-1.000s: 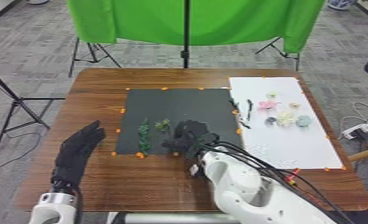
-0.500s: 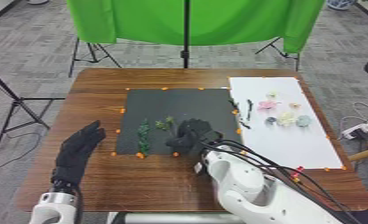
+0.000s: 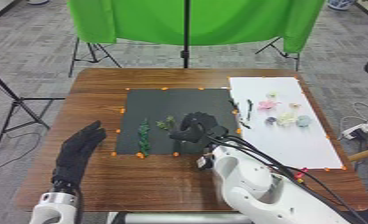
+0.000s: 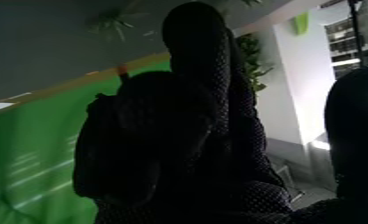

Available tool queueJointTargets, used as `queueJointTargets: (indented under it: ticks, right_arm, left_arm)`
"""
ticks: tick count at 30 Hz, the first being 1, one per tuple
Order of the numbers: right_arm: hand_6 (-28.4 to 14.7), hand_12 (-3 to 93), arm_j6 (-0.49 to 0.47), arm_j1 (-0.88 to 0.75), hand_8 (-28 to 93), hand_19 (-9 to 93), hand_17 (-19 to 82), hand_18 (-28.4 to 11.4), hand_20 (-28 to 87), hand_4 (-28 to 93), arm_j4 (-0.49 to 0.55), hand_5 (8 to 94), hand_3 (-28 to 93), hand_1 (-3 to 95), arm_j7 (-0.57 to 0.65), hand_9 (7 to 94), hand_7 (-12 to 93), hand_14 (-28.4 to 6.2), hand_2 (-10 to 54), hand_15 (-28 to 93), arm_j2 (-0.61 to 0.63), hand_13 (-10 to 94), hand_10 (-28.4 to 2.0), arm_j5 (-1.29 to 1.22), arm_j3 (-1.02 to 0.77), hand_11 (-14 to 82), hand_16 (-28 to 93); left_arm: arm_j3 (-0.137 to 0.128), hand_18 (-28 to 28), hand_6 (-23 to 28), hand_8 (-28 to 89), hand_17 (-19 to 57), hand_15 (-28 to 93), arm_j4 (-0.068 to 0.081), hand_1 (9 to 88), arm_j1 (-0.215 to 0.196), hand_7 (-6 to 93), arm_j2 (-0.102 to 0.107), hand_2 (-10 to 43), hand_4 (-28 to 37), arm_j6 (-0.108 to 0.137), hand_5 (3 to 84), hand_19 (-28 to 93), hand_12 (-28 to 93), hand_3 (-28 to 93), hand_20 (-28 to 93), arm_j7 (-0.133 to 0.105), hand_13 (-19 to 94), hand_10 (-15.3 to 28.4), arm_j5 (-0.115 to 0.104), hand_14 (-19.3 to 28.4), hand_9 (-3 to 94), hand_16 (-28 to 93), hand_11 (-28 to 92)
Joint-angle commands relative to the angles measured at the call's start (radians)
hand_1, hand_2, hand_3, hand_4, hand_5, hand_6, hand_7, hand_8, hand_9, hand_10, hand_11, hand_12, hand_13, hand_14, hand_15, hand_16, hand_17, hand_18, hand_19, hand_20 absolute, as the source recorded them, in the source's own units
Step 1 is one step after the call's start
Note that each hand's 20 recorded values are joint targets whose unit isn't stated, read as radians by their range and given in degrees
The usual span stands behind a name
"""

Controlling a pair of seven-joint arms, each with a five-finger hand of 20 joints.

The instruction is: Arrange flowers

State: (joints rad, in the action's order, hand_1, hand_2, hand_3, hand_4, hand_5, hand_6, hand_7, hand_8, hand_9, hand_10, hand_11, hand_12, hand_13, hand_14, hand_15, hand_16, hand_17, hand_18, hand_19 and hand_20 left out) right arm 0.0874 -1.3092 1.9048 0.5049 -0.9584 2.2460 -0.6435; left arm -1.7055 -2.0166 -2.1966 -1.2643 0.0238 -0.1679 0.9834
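Head view: left robot hand (image 3: 76,151) straight-fingered, empty; right robot hand (image 3: 196,128), grip unclear.

Brown wooden tabletop (image 3: 154,79), with a dark sheet (image 3: 176,102) as reference. Orange tabs (image 3: 123,111) mark the dark sheet's edges. On the dark sheet lie a long leafy strand (image 3: 144,137) and a smaller green sprig (image 3: 165,123). Along the dark sheet's right side is a white sheet (image 3: 291,145); it bears slender dark stems (image 3: 250,105) near the dark sheet and, farther right of that reference, pink (image 3: 267,105), cream (image 3: 287,119) and pale blue (image 3: 303,121) blooms.
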Motion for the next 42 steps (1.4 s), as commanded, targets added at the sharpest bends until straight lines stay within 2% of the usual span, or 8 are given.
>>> queueJointTargets:
  ticks: [1,9,27,33,42]
  right_arm:
    - [-1.1,24.8,-0.047,-0.016,-9,93,63,-15.1,57,-13,0.026,69.4,59,19.2,0.013,89.4,12,-5.8,2.4,56,0.015,92,-14.6,0.001,0.002,34.6,32]
    - [-1.7,24.8,-0.086,-0.039,-9,93,63,-15.0,57,-13,0.035,71.5,58,19.5,0.018,89.7,12,-5.7,2.9,56,0.024,92,-14.7,-0.016,-0.002,34.5,32]
    - [-1.6,24.9,-0.072,-0.053,-9,93,63,-15.0,57,-13,0.136,72.1,58,19.7,-0.021,90.1,12,-5.9,3.2,55,0.075,92,-14.9,-0.063,0.02,34.2,33]
    - [-2.1,25.0,-0.034,-0.013,-9,93,63,-15.1,57,-13,0.1,71.6,58,19.7,0.024,90.0,12,-5.8,3.3,55,0.062,92,-14.7,-0.033,0.014,34.3,33]
    - [-2.8,24.9,-0.049,0.038,-8,93,63,-15.0,57,-13,0.012,70.8,58,19.6,0.036,89.9,11,-5.7,3.3,55,0.039,92,-14.7,-0.069,0.014,34.4,33]
  left_arm:
    - [0.001,13.9,4.1,-4,-0.6,17,0.006,23.6,-0.007,9.3,-0.008,-4.2,-21.9,-0.012,45.4,5,17,66,19,0.015,29,12.5,0.008,16.1,41.8,5,14]
    - [0.0,13.9,4.1,-4,-0.6,17,0.004,23.6,-0.011,9.2,-0.007,-4.1,-21.8,-0.01,45.3,5,17,66,19,0.019,29,12.5,0.006,16.2,41.9,5,14]
    - [-0.001,13.9,4.1,-4,-0.6,17,0.004,23.6,-0.01,9.3,-0.01,-4.1,-21.8,-0.013,45.3,5,17,66,19,0.014,29,12.5,0.007,16.2,41.9,5,14]
    - [-0.001,13.9,4.2,-4,-0.6,17,0.004,23.5,-0.009,9.2,-0.009,-4.1,-21.8,-0.011,45.3,5,17,66,19,0.016,29,12.5,0.007,16.2,41.9,5,14]
    - [0.002,13.9,4.2,-4,-0.6,17,0.005,23.6,-0.008,9.1,-0.008,-4.0,-21.9,-0.007,45.4,5,17,66,19,0.018,29,12.5,0.006,16.2,41.9,5,14]
